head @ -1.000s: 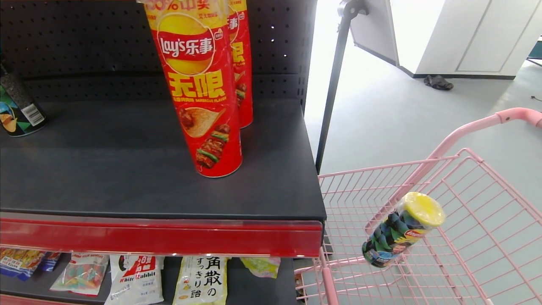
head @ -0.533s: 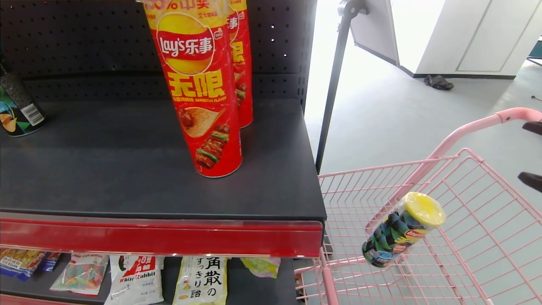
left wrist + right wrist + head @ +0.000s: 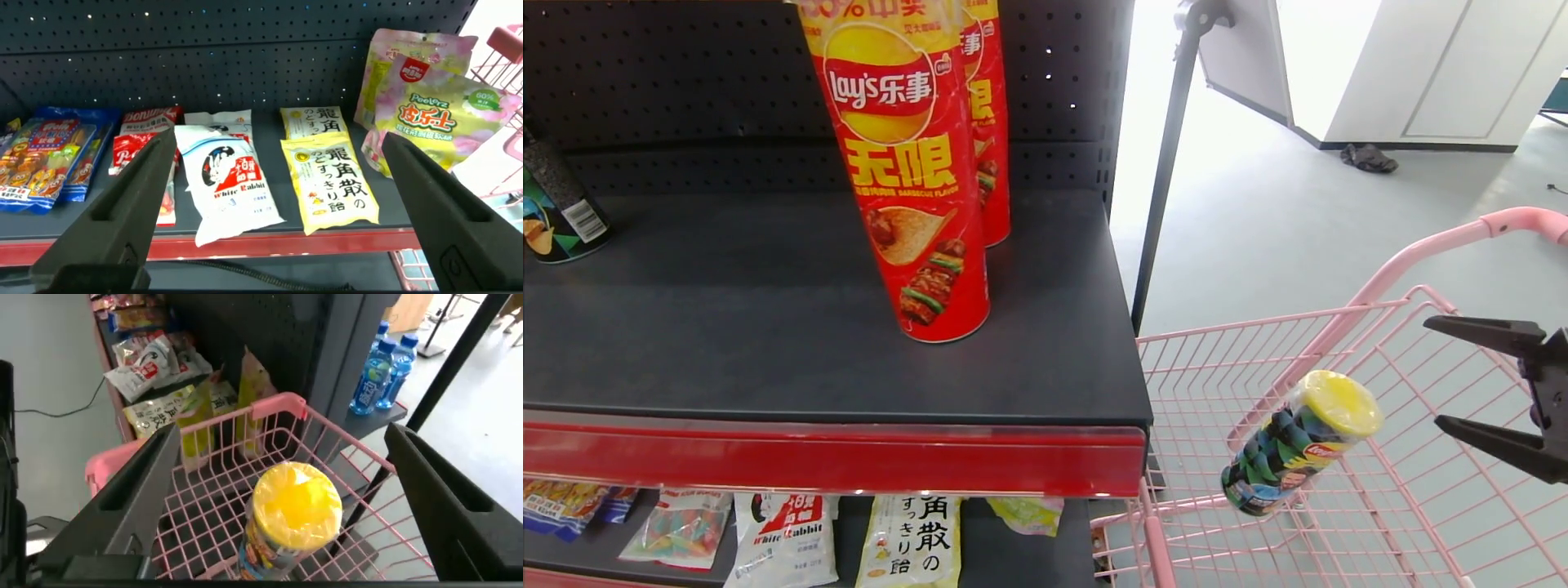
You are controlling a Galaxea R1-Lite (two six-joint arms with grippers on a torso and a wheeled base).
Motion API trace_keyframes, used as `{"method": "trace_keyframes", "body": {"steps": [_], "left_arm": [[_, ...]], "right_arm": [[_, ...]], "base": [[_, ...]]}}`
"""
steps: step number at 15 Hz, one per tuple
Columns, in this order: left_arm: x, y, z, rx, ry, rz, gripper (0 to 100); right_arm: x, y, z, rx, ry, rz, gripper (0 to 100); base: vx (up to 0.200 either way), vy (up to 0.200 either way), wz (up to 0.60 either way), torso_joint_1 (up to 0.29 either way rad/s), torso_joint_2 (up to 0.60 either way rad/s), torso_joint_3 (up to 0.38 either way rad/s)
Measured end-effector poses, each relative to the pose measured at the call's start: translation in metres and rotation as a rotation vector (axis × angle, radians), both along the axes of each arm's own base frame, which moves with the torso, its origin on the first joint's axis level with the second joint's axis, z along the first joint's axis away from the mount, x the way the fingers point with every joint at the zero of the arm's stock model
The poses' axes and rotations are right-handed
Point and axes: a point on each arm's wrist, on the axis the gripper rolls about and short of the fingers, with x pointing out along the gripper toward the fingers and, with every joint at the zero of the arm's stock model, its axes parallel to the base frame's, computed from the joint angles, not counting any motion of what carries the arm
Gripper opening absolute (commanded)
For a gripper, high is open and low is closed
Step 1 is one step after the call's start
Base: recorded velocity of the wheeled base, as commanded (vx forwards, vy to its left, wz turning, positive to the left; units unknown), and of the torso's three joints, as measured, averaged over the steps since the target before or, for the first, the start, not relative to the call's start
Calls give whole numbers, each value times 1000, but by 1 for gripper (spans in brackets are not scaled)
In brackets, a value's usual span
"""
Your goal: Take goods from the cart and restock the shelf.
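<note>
A dark chip can with a yellow lid [image 3: 1297,442] leans in the pink wire cart [image 3: 1421,384], lid up; the right wrist view looks down on the can's lid [image 3: 296,508]. My right gripper [image 3: 1462,376] hangs open over the cart, to the right of the can and apart from it. Two tall red chip cans [image 3: 907,163] stand on the dark shelf [image 3: 768,327], one behind the other. My left gripper [image 3: 278,171] is open in front of the lower shelf, with candy bags [image 3: 233,175] beyond it and nothing between its fingers.
Another dark can [image 3: 556,204] stands at the shelf's far left. Snack bags [image 3: 784,535] lie on the lower shelf. A black pole [image 3: 1168,155] rises between shelf and cart. The shelf has free room left and right of the red cans.
My right gripper has come in from the right edge and lower over the cart, toward the yellow-lidded can. Cans and cart have not moved.
</note>
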Motion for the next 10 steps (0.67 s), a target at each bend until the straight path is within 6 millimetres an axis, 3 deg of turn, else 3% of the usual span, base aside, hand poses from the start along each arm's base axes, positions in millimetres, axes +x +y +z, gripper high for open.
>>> {"method": "trace_keyframes", "body": {"steps": [5,10], "left_arm": [[0,0,0,0,0,0,100],[0,0,0,0,0,0,100]], "right_arm": [[25,-10,-57,19,96,9,100],[51,-21,-77,43,156,9,100]], "base": [[0,0,0,0,0,0],[0,0,0,0,0,0]]}}
